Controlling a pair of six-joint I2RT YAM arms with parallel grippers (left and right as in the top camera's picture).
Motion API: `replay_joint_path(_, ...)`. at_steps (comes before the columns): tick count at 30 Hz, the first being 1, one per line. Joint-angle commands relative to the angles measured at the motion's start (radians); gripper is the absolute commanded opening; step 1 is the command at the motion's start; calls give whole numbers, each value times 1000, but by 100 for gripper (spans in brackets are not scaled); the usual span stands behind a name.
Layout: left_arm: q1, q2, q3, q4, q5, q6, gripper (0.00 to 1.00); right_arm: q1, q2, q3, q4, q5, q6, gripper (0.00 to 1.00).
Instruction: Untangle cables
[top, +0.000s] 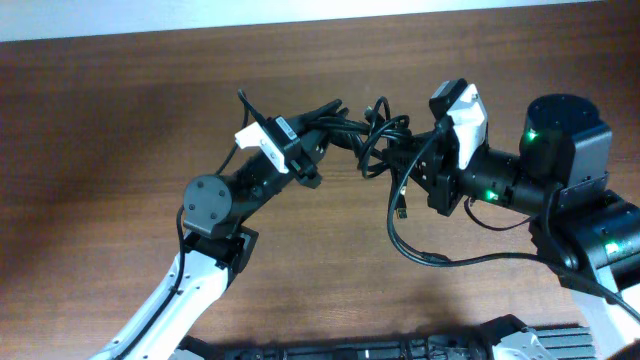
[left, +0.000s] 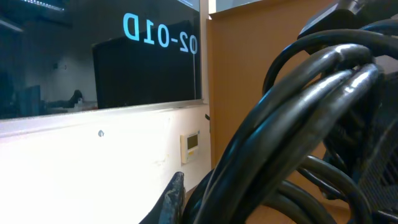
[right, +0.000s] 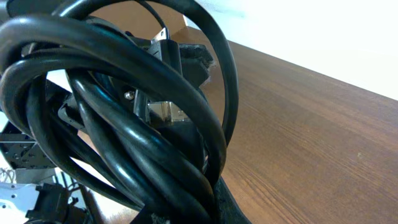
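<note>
The cables (top: 368, 130) hang as 1 knotted black bundle between the 2 arms, lifted off the bench (top: 100, 120). They sit toward its far edge and a little right of its middle.

The left gripper (top: 325, 118) reaches in from the left and is closed on the left end of the bundle. Its wrist camera is filled with several thick black strands running diagonally right past the lens. Behind them are a pale wall and a dark pane (left: 146, 68) bearing mirrored lettering.

The right gripper (top: 398, 155) comes from the right and is clamped on the other end of the same knot. In its own view, loops of cord wrap over one another just ahead of the fingers, with a metal plug (right: 159, 112) caught among them.

From the right side of the knot 1 strand drops toward the bench, ending in a small plug (top: 402, 210) (whether it touches the wood cannot be told). A longer black loop curves below it toward the right arm's base.
</note>
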Motion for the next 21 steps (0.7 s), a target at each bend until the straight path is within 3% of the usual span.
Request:
replay_joint_path(1,32,-18,24,-5,-221,-37,0,-1,-13,3,-37,-77,-11,4)
replay_joint_path(4,32,-18,24,-20,-213,-37,0,-1,-13,3,-23,-50,-11,5)
replay_joint_path(6,32,-18,24,-62,-214,-36,0,-1,-13,3,-23,-50,-11,15)
replay_joint_path(10,32,-18,24,-64,-214,-37,0,-2,-13,3,-26,60,-11,69)
replay_joint_path(12,32,-18,24,-64,-214,-37,0,-2,-13,3,-26,97,-10,79)
replay_joint_path(16,32,-18,24,-64,-213,-42,0,-2,-13,3,-21,127,-11,79)
replay_joint_path(19,32,-18,24,-64,-211,-86,0,-2,-13,3,66,126,23,65)
replay_joint_path(21,32,-18,24,-64,-194,-86,0,-1,-13,3,114,126,48,61)
